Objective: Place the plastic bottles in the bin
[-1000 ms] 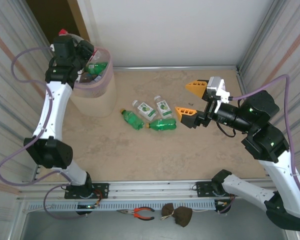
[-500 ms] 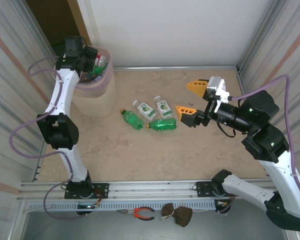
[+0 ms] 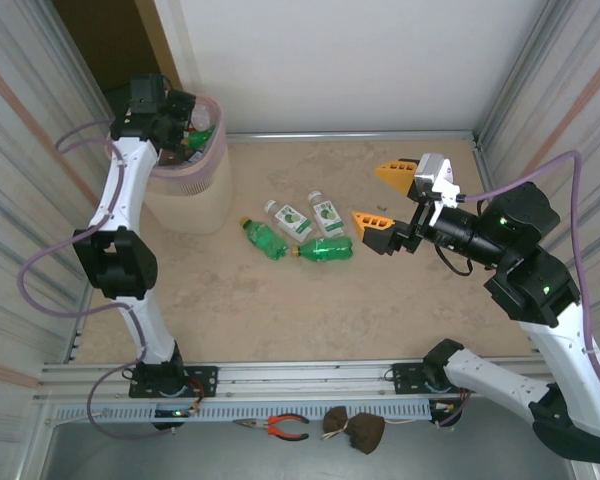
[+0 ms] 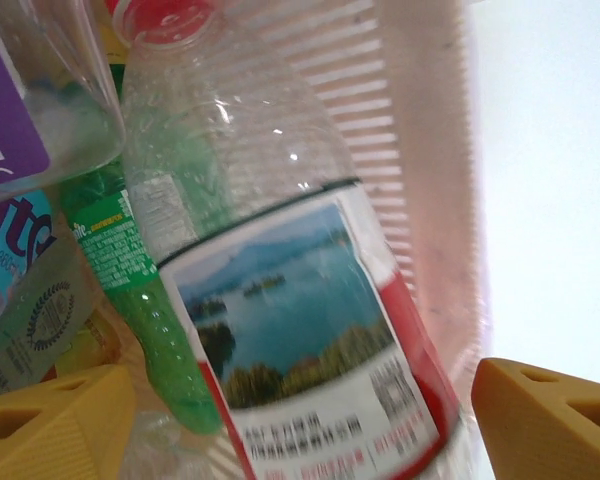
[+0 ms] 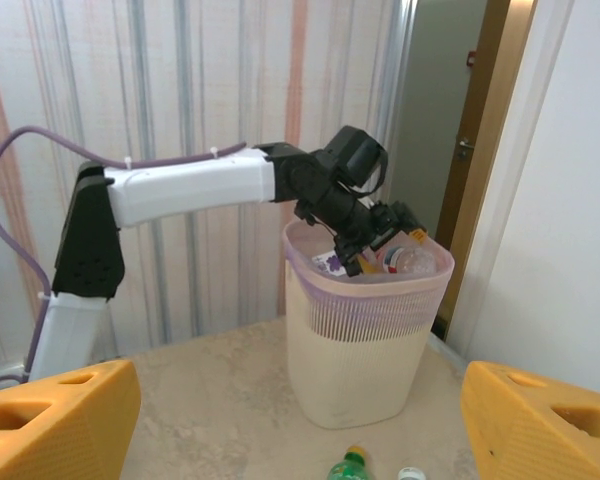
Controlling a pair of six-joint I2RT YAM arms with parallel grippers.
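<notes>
the top camera sits high above and behind the arm bases and looks steeply down over the whole desk [image 3: 380, 310], from the bin [image 3: 190, 200] at far left to the right arm [image 3: 520, 230]. the left wrist camera peers into the bin [image 4: 420, 120] from very close, a clear red-capped bottle [image 4: 280, 300] nearly against the lens and its own orange fingertips [image 4: 545, 420] in the bottom corners. the right wrist camera faces level across the desk [image 5: 210, 390] from well apart, its orange fingertips [image 5: 50, 420] low in frame, taking in the bin [image 5: 360, 350] and the left arm [image 5: 190, 190] over it, both shared with the top view.
</notes>
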